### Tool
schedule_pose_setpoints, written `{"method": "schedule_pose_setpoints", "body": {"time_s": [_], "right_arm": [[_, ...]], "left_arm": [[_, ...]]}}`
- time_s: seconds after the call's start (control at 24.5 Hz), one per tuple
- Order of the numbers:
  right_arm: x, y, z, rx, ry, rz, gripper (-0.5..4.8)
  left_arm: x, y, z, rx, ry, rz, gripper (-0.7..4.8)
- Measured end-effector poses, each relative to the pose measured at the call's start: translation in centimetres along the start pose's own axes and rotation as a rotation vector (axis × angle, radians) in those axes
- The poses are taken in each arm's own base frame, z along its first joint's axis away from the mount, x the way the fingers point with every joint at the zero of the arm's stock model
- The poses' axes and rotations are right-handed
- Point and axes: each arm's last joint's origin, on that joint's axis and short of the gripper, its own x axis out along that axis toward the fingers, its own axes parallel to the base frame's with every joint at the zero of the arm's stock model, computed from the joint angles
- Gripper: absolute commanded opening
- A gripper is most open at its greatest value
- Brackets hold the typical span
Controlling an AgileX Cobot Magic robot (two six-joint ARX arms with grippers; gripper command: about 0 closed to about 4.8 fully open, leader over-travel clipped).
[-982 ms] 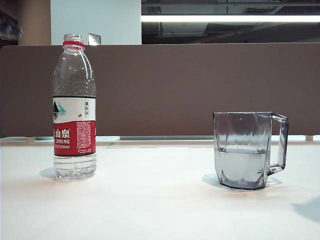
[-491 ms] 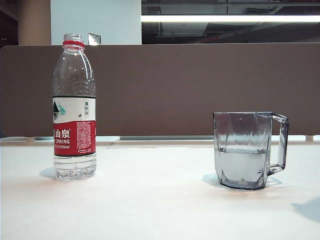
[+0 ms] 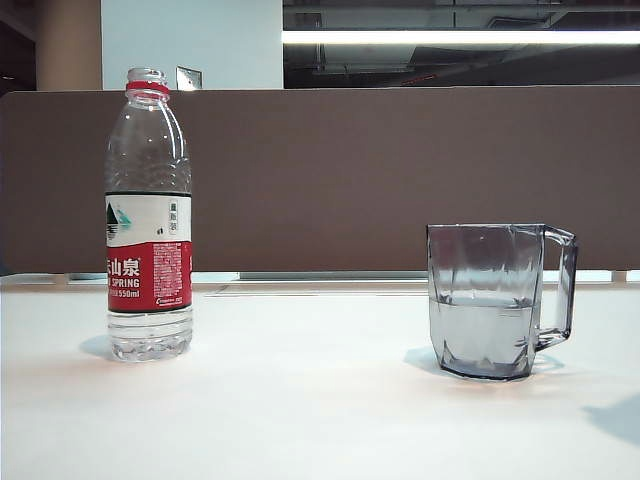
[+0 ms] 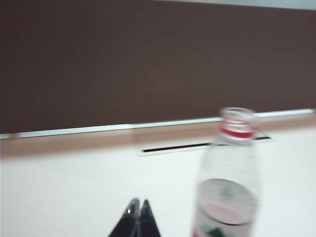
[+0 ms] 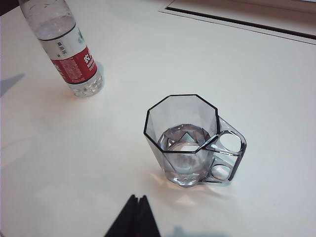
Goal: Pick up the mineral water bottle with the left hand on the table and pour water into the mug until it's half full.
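The left gripper (image 4: 137, 210) is seen with jaws pressed together above the white surface (image 4: 74, 192), beside the uncapped mineral water bottle (image 4: 228, 197), apart.

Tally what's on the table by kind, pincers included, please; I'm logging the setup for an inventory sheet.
Mineral water bottle: 1, upright, uncapped, on the table.
Mug: 1, upright, partly filled with water.
Pincers: 2, left pincer shut beside the bottle, right pincer shut near the mug; neither holds anything.
Total: 4
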Motion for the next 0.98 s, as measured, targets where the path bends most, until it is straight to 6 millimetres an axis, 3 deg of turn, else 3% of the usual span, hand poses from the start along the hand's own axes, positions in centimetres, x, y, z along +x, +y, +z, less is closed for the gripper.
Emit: {"method": "schedule_pose_setpoints", "body": {"time_s": [0.7, 0.98], "right_arm": [[0.0, 0.0, 0.0, 0.000, 0.000, 0.000, -0.01], [0.0, 0.0, 0.0, 0.000, 0.000, 0.000, -0.01]], "left_arm": [[-0.3, 1.0, -4.0, 0.014, -0.025, 0.072, -0.06], [-0.3, 1.0, -4.0, 0.014, -0.025, 0.075, -0.06]]}}
